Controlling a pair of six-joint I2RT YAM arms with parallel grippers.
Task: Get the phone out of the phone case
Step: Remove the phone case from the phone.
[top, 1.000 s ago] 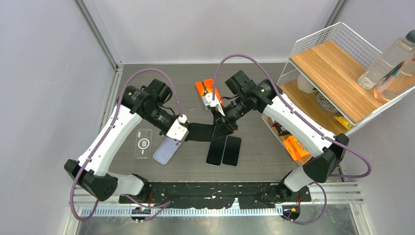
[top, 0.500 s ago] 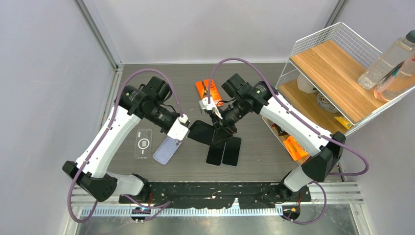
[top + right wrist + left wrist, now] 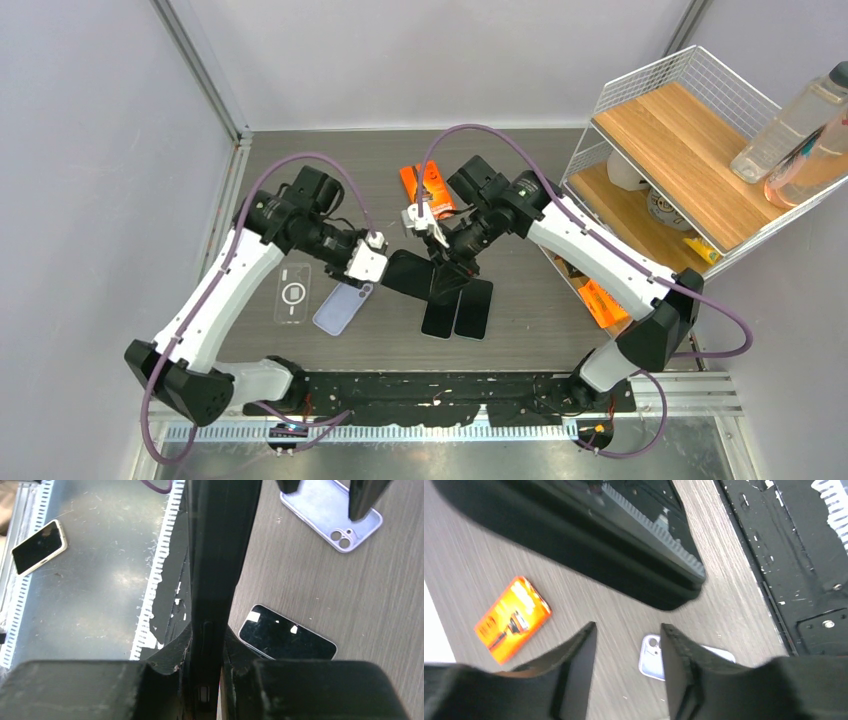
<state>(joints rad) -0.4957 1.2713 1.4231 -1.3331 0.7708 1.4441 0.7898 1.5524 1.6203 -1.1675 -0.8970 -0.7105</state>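
At the left of the desk [image 3: 390, 338], a clear case [image 3: 294, 293] and a lavender case [image 3: 338, 308] lie flat, out of the way of the work.

Just right of them hangs the left end effector [image 3: 629, 632]. Its fingers are parted to a middling gap with nothing between them. It sits close beside the left end of the black phone case [image 3: 415, 272], which is held up off the desk between the two arms. That gap and position look chosen for closing on the case's free end or rim, so that one arm can peel while the other anchors.

The right end effector [image 3: 205, 650] is closed narrow across the flat faces of the phone case, which is tilted and turned edge-on to the wrist camera. Holding it raised probably leaves the far end open to the left arm. It also keeps the case clear of the two bare black phones [image 3: 474, 308] lying side by side below. The phone shows its glossy screen inside the case's rim, so it is judged not yet out. Whether any corner has lifted cannot be told.

Behind lies an orange packet [image 3: 425, 185], and a wire shelf [image 3: 640, 95] stands at the far right, neither involved.
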